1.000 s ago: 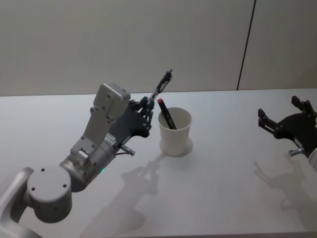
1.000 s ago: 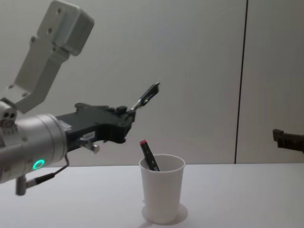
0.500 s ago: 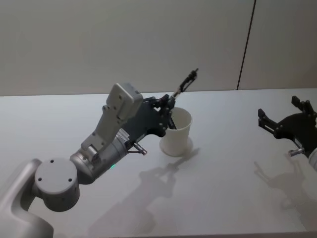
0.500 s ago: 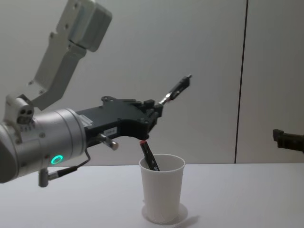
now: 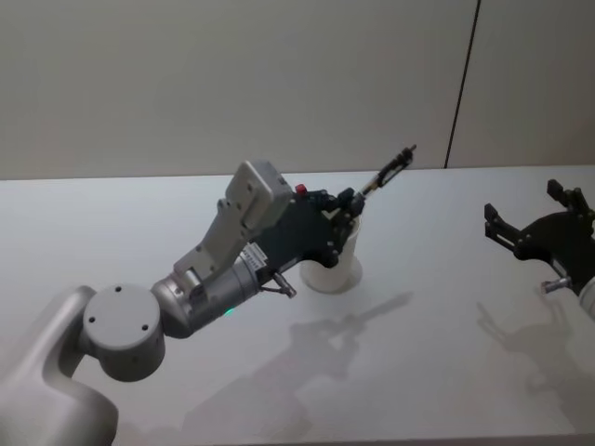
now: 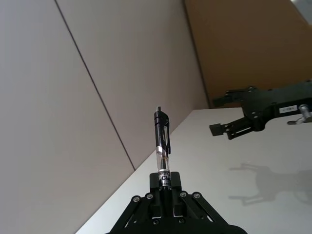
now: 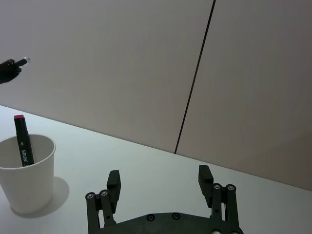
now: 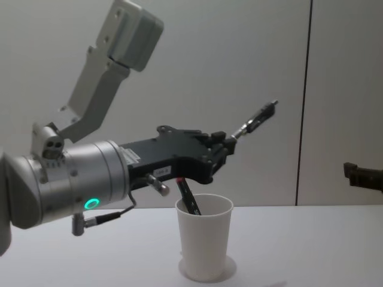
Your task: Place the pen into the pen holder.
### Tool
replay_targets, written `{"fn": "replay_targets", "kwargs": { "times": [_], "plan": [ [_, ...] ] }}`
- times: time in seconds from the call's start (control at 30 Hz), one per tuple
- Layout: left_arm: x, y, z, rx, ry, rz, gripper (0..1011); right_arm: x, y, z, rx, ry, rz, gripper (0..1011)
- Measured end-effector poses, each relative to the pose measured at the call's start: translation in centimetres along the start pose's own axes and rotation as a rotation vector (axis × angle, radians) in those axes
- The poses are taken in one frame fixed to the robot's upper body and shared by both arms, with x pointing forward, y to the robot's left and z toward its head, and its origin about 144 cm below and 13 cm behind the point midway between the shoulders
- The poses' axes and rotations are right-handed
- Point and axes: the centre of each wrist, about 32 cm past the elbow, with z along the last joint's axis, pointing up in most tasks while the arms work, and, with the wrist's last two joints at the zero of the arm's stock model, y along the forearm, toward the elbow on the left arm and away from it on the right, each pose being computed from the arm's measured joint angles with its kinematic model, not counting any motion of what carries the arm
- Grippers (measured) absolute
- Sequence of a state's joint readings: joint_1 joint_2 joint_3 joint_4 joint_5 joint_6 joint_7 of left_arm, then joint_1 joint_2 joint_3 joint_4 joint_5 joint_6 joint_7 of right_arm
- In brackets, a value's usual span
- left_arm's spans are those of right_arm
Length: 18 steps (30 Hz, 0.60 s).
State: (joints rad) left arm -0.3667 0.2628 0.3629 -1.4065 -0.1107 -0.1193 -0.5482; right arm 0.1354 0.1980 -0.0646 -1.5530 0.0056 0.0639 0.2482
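left arm reaches forward, left gripper [image 8: 230,139] just above the paper cup [image 8: 204,239], fingers clamped on the pen [image 8: 257,118], tilted up, tip probably past the rim. right gripper [image 7: 159,174] idle at right, fingers wide.

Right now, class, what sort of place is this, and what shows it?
Probably a robot test lab: a white table against a plain panelled wall, the left hand holding a pen over a paper-cup pen holder, the right hand parked open at the table's right.

The left gripper [image 8: 222,145], clamped on the pen [image 8: 256,119], now reaches over the pen holder [image 8: 204,242] (a second ago it hung left of it).
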Motion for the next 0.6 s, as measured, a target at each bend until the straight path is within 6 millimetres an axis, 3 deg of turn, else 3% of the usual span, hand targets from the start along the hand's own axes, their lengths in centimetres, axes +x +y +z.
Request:
{"fn": "replay_targets", "kwargs": {
  "times": [0.6],
  "plan": [
    [0.3,-1.6,-0.6,-0.010,0.020,-0.110,137,0.0,0.0,0.0,0.000,0.000,0.000,1002]
  ]
}}
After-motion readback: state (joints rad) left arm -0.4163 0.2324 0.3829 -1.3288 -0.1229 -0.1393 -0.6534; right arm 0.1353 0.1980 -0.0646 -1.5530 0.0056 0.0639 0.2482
